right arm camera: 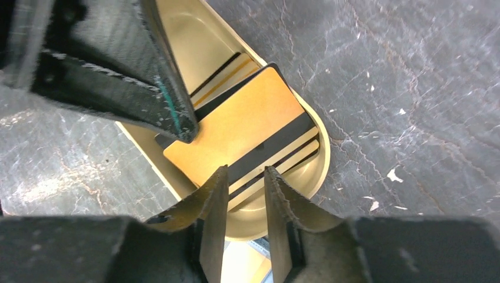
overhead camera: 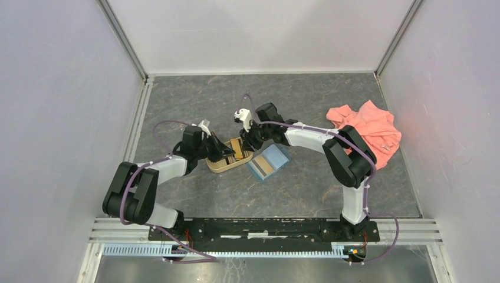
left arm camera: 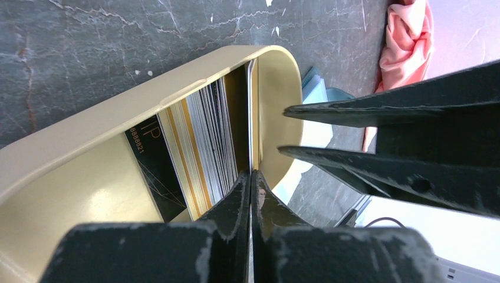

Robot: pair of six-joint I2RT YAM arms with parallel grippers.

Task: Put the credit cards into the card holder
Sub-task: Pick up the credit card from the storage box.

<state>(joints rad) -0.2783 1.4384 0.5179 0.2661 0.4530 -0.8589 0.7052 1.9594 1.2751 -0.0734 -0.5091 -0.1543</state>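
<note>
The left gripper [left arm camera: 250, 178] has its fingers pressed together on one corner of a gold card [right arm camera: 242, 124], holding it tilted above the tan tray [right arm camera: 200, 35]. The right gripper [right arm camera: 244, 177] hangs just over the card's black-striped edge with its fingers parted, not gripping it. More credit cards [left arm camera: 200, 135] stand on edge in a row inside the tray. The blue card holder [overhead camera: 274, 153] lies open on the table [overhead camera: 194, 100] just beside the tray, with a yellow card in it. A pink cloth [overhead camera: 368, 132] lies well apart, to the right.
</note>
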